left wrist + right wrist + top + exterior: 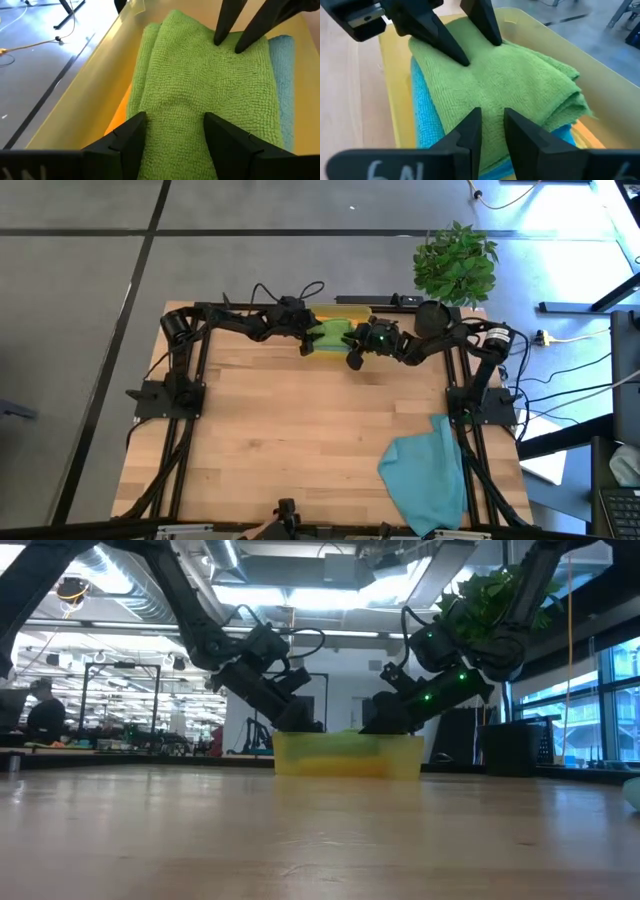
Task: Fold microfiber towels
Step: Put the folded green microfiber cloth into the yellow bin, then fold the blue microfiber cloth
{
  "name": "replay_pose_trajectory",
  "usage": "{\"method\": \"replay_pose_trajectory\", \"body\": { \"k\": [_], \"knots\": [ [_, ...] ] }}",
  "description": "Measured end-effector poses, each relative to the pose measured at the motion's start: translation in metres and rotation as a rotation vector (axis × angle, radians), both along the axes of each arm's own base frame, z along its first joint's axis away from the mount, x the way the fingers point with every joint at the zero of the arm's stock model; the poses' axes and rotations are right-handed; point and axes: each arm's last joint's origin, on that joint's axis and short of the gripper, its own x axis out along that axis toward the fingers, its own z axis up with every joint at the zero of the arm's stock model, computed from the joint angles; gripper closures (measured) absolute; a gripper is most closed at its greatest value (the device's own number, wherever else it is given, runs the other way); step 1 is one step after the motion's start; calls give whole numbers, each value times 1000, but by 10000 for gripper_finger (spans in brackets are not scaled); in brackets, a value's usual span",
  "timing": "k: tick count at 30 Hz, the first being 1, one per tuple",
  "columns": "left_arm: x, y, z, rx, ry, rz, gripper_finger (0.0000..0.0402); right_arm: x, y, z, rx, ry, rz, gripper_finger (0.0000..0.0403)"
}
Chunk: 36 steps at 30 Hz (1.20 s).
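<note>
Green microfiber, folded, is the top layer of the stack in the yellow tray (352, 311) at the far edge of the bench (300, 440). I have both pincers down on this green towel (200, 90) from opposite ends.

Left pincer (172, 131): fingers stand wide apart, tips resting on the pile with a broad band of green between them, gripping nothing. Right pincer (492, 125): fingers nearly together, only a narrow gap between the tips; they press into the towel's surface, and I cannot confirm that any cloth is pinched between them.

Beneath the green towel, on the side away from the tray's outer wall, a teal-blue towel (422, 112) shows its edge. An orange towel (120, 117) shows below, toward the outer wall. A second teal-blue towel (430, 475) lies unfolded at the near right corner of the bench, well apart from both pincers.

Assessment: the step in hand appears to be seating the folded green towel squarely on the stack.

Recommendations for doing it well:
- Press straight down, both pincers evenly, so the fold does not spring open.
- Avoid dragging sideways; the loose folded edges near the right pincer look liable to slide off.
- Lift both pincers vertically, checking that no loops catch on the tips.
- Confirm the green edges sit inside the tray walls before withdrawing.
</note>
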Motion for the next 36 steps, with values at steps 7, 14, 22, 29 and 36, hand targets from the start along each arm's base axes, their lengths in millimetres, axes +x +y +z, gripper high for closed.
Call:
{"method": "replay_pose_trajectory", "body": {
  "k": [7, 14, 22, 29, 36],
  "knots": [
    [-2, -8, 34, 45, -65, -23, 211, -1, 0, 3, -6, -2, 1, 318],
    [-16, -23, 81, 65, -102, -40, 211, -10, 4, 33, -50, 9, -23, 318],
    [-40, -56, 127, -110, -192, -251, 211, -29, 36, 85, -50, 3, 49, 318],
    [-48, -126, 96, -103, -282, -296, 211, -57, 100, 110, 110, 102, 222, 318],
    [-69, -198, 70, -156, -380, -292, 212, -84, 155, 97, 408, 341, 248, 318]
  ]
}}
